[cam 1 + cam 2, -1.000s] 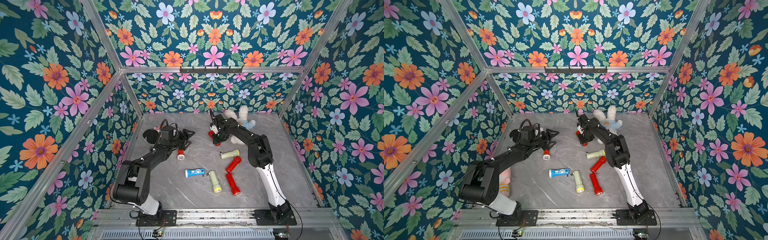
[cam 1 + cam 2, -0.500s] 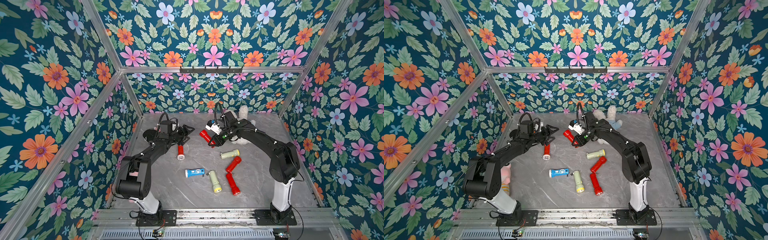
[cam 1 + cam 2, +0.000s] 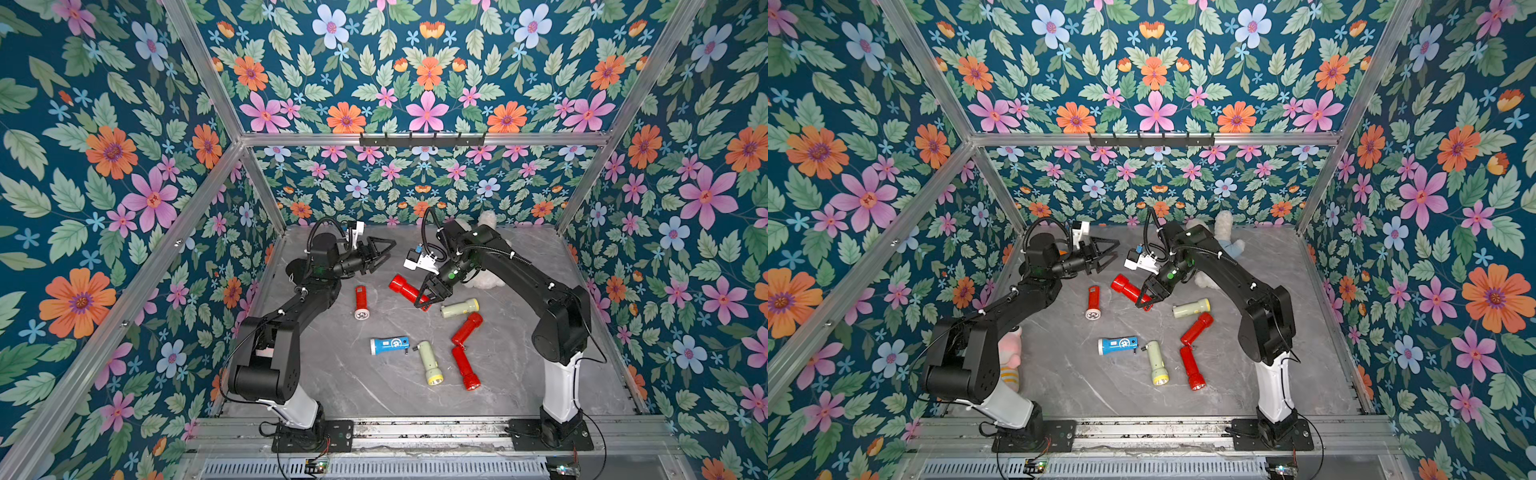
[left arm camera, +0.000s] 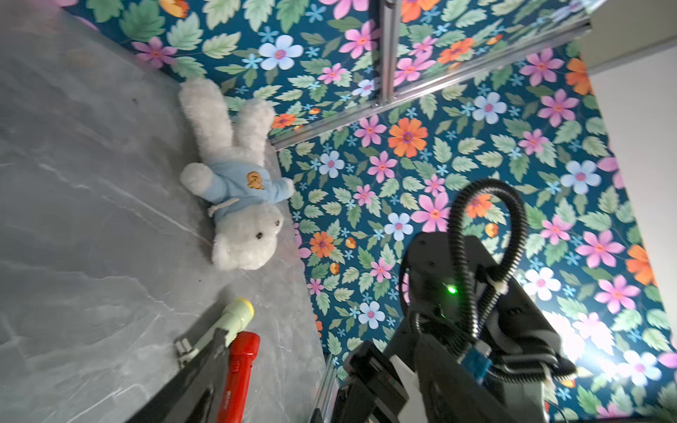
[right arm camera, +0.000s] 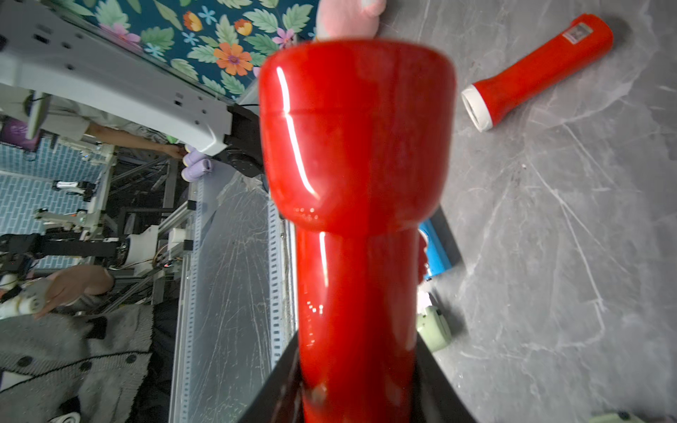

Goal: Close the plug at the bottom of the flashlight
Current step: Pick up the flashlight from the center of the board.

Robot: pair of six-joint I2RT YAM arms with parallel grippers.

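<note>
The grey marble table (image 3: 374,395) is carrying several loose flashlights (image 3: 430,368). The right gripper (image 3: 432,293) is clamping the rear of the red flashlight (image 3: 402,286) and holding it tilted, clear of the table's middle, with its head pointing toward the left gripper (image 3: 386,250). The left gripper is hovering near that head without touching it, jaws spread and empty. Whether the bottom plug is closed cannot be told.

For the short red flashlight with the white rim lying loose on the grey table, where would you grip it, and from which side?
Take the short red flashlight across its straight barrel, from above: it lies flat on the grey table, nothing touching it, white head toward the front, so both long sides are free. The open left gripper is nearest.
</note>
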